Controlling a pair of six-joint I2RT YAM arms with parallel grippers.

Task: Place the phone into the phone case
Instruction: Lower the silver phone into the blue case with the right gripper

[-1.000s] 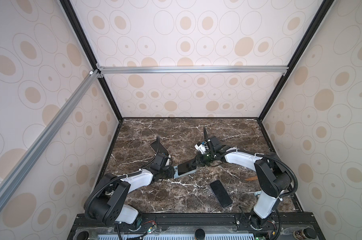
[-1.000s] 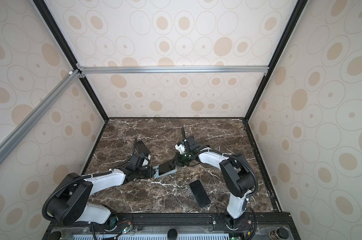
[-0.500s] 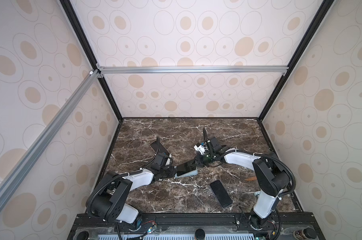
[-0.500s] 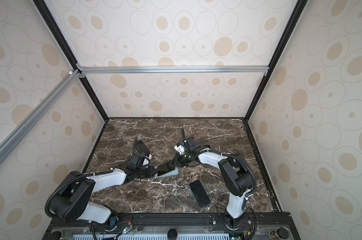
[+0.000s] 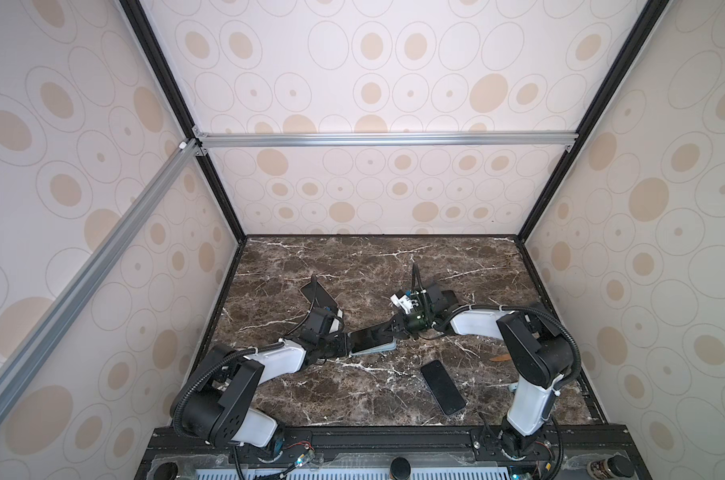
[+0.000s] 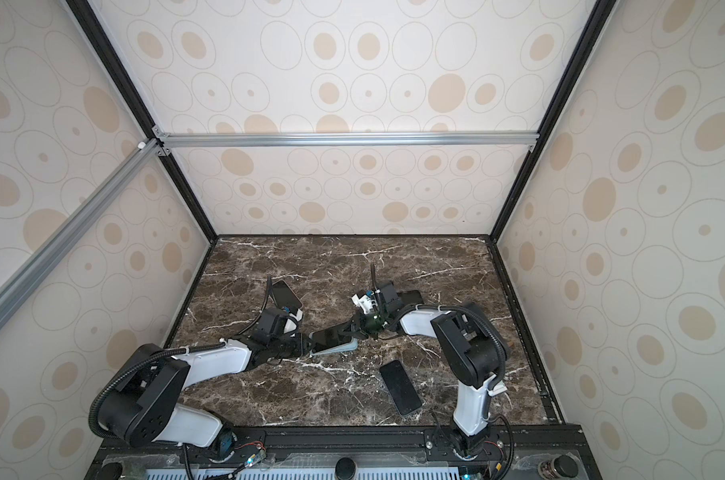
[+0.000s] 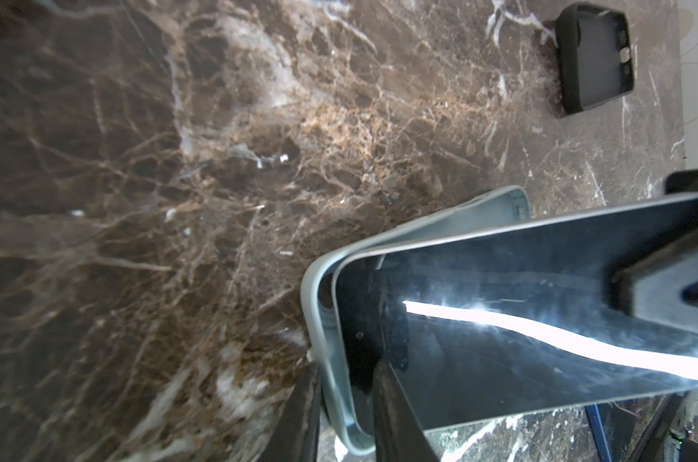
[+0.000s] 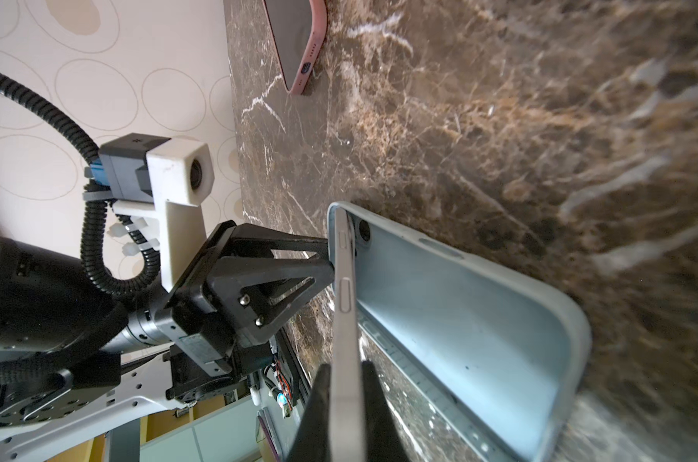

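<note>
Over mid-table, right claw [image 8: 345,384] clamps phone [image 8: 344,280]; left claw [image 7: 345,404] pinches case [image 8: 479,320].

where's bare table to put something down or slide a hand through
Widest bare table: the back strip along the rear wall. Also the front stretch between the left arm and the black phone. Crowded: the centre, where left gripper and right gripper meet on the phone and light blue case.

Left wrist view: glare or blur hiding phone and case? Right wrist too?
Left wrist view: bright glare streak across the phone screen; case rim sharp, table soft. Right wrist view: phone edge and case interior crisp, table beyond smeared.
</note>
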